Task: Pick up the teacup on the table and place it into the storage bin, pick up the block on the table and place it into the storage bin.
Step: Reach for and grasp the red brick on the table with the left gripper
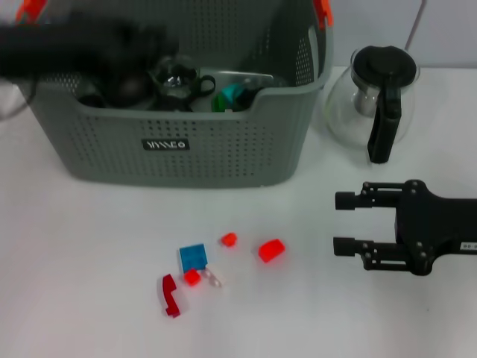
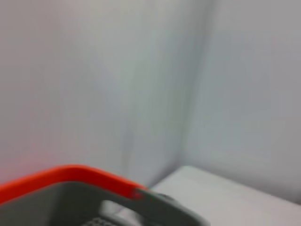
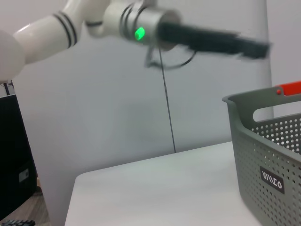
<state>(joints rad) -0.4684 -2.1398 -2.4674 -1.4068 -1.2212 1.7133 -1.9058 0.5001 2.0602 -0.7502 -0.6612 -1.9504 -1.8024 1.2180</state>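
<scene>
left arm [image 1: 67, 45] blurred over the storage bin [image 1: 223, 153], gripper end lost in the smear, so can't tell if open or closed. teacup [image 1: 175, 78] looks to be down inside the bin already among other dark stuff, right under that arm, which fits a drop-off over the opening. right gripper [image 1: 344, 222] hovering well above the table [image 1: 89, 298] with fingers apart and empty, pointed toward the loose pieces, probably lined up for the block step. blocks not yet picked: blue block [image 1: 193, 257], bigger red block [image 1: 270, 250], a few small red bits beside them (hard to say which one counts as the task's). glass teapot [image 1: 373, 101] parked just beside the bin, not part of the job.
</scene>
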